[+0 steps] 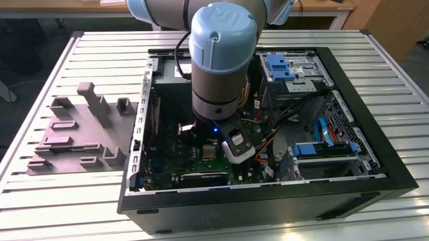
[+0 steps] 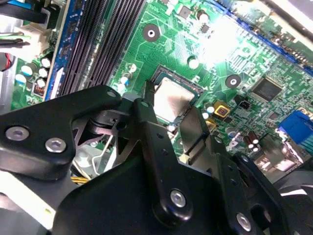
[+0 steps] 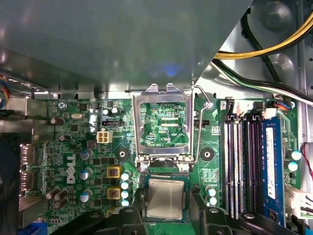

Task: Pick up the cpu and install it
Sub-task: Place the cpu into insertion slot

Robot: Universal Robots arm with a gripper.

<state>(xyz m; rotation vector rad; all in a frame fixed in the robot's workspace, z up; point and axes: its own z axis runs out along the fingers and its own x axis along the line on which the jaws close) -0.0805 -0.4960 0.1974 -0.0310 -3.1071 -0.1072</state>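
Gripper [image 2: 171, 110] is straddling the socketed cpu [image 3: 166, 198], jaws apart; it is looking light, stiff, fragile, with opposite edges seeming the safest hold.

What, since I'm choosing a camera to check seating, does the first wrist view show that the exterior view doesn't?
First wrist view: the flat silver-grey square cpu at its socket, beside the opened metal socket frame. Exterior view: the grey moulded plastic tray on the white slatted table, beside the black computer case, and the blue-grey robot arm reaching in. Both: the green circuit board.
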